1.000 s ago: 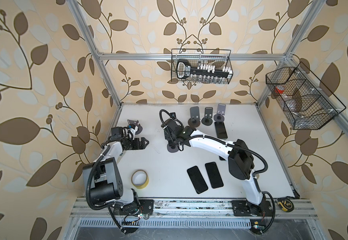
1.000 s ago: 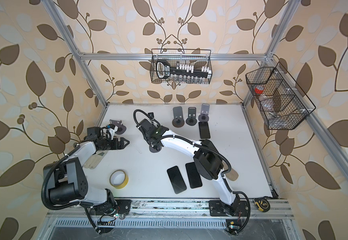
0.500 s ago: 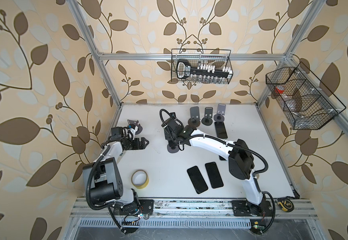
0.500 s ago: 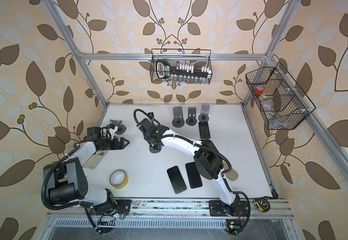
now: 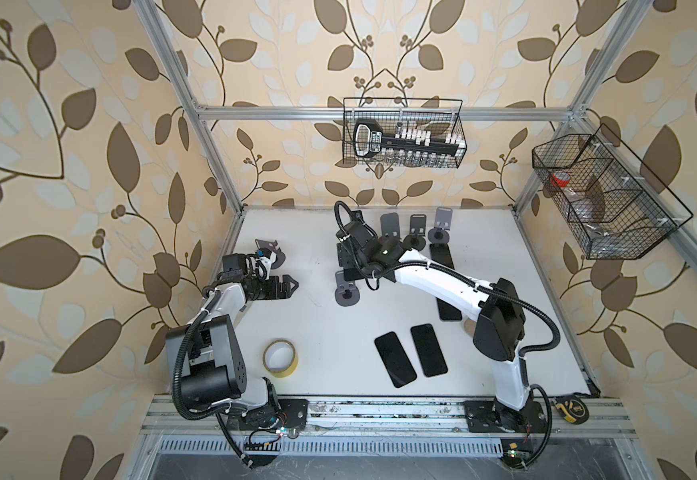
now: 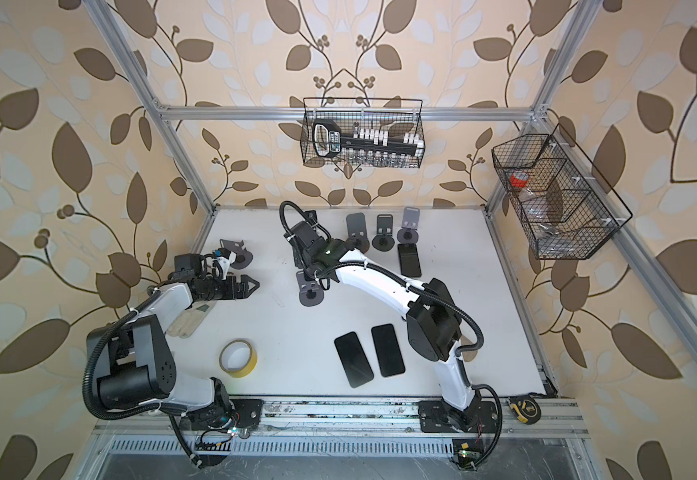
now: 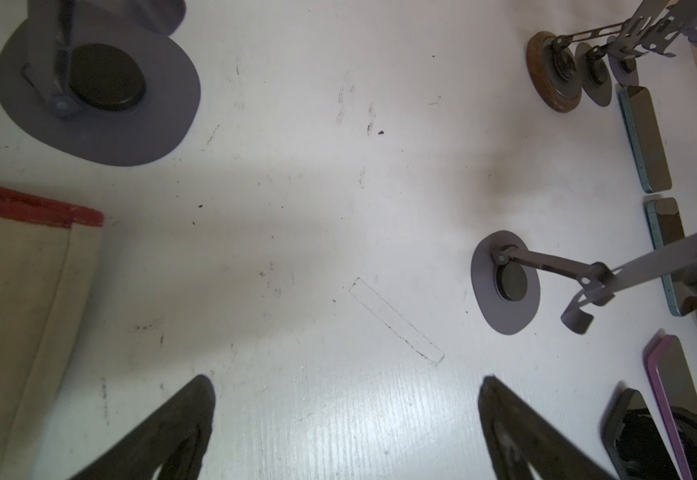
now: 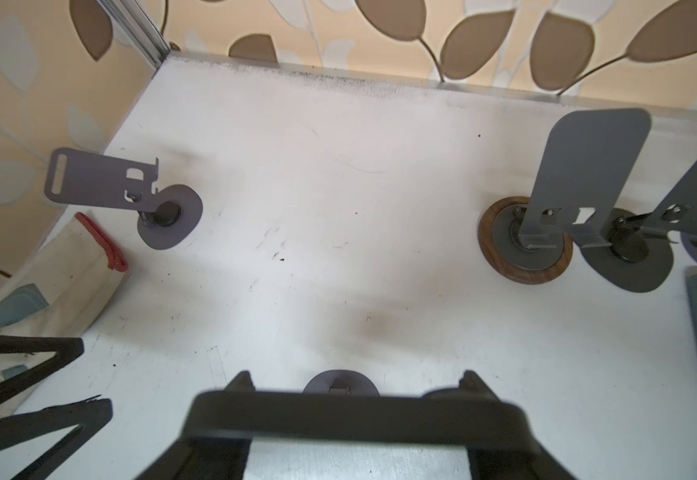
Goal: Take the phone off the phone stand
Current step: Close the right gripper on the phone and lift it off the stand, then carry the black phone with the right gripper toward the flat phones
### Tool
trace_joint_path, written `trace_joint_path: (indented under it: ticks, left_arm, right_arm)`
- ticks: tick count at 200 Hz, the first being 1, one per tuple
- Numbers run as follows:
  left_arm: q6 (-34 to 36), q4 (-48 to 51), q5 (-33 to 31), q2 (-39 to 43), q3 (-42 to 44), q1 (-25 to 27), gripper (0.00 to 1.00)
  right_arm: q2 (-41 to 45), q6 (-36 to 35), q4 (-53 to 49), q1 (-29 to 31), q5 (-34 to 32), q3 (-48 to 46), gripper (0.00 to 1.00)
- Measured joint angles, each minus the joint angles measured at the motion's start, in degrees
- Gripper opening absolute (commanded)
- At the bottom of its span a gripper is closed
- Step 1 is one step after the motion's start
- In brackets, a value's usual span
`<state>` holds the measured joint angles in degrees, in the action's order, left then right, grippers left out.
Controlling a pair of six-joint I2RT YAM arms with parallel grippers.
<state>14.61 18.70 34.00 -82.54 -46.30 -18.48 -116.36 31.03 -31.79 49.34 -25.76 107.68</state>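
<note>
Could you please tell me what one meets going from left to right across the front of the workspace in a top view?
Yellow tape roll → first black phone → second black phone → tape measure.

Top views: I look steeply down, sharing whole table (image 5: 326, 328) | wrist views: close over table, both catching back-edge stands (image 8: 525, 241).
</note>
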Motion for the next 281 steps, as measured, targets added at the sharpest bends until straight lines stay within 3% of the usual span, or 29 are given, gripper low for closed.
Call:
trace_joint_path:
  ticks: [76, 145, 202, 281]
  left_arm:
    - [0.00, 0.00, 0.00, 0.00, 0.00, 0.00, 0.99]
    - [0.00, 0.04, 0.02, 0.00, 0.00, 0.00, 0.99]
    - [0.00, 0.04, 0.04, 0.00, 0.00, 0.00, 0.99]
    - [0.00, 0.17, 0.04, -0.02, 0.00, 0.00, 0.99]
  right_arm:
    - [7.82, -4.24, -1.40, -4.09, 1.81, -1.60, 0.67]
    - [14.21, -5.57, -1.27, -11.34, 7.48, -16.17, 0.67]
    - [14.82, -5.60, -0.50, -16.28, 12.02, -25.88, 0.67]
    - [14.82, -6.03, 0.85, -18.01, 14.71, -30.01, 0.67]
